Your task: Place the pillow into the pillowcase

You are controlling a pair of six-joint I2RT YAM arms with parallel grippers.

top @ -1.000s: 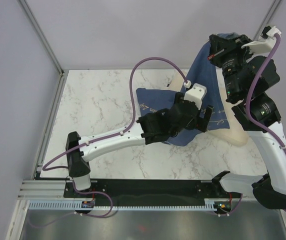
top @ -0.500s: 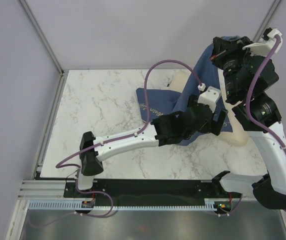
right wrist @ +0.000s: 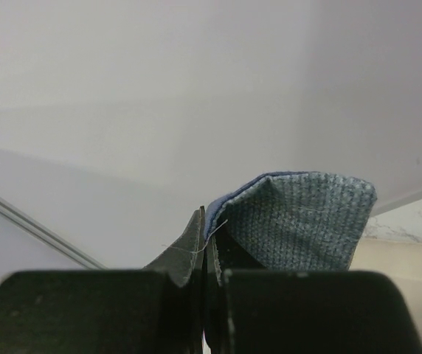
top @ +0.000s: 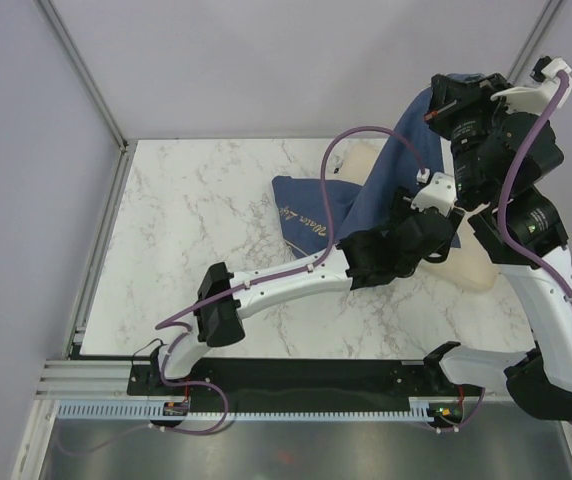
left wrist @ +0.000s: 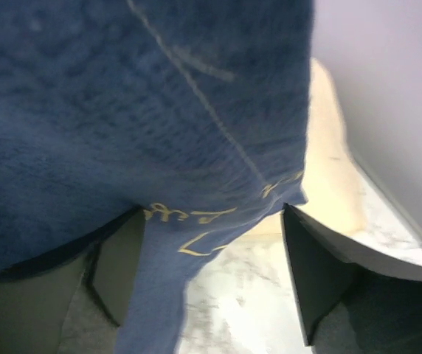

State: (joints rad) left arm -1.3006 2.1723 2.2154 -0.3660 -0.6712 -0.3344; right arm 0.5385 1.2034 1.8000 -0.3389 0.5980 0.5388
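Observation:
The dark blue pillowcase (top: 391, 175) hangs from my right gripper (top: 444, 100), which is shut on its upper edge high above the table's back right. Its lower part trails left on the table. In the right wrist view the gripper (right wrist: 205, 230) pinches the paler inner side of the pillowcase (right wrist: 299, 221). The cream pillow (top: 472, 268) lies under the case at the right, with another bit showing behind the case. My left gripper (top: 444, 236) is open at the case's hanging lower edge. In the left wrist view the gripper (left wrist: 211, 273) gapes below the pillowcase (left wrist: 122, 110), with a fold lying between the jaws and the pillow (left wrist: 334, 169) beyond.
The marble table (top: 196, 220) stretches left of the cloth. Grey walls close in at the back and right. A metal frame post (top: 81, 70) runs along the left. The left arm's purple cable (top: 351, 135) arcs over the case.
My left arm has stretched right and farther back, bringing its open gripper to the hanging case near the pillow. My right gripper has stayed at about the same height with the case edge.

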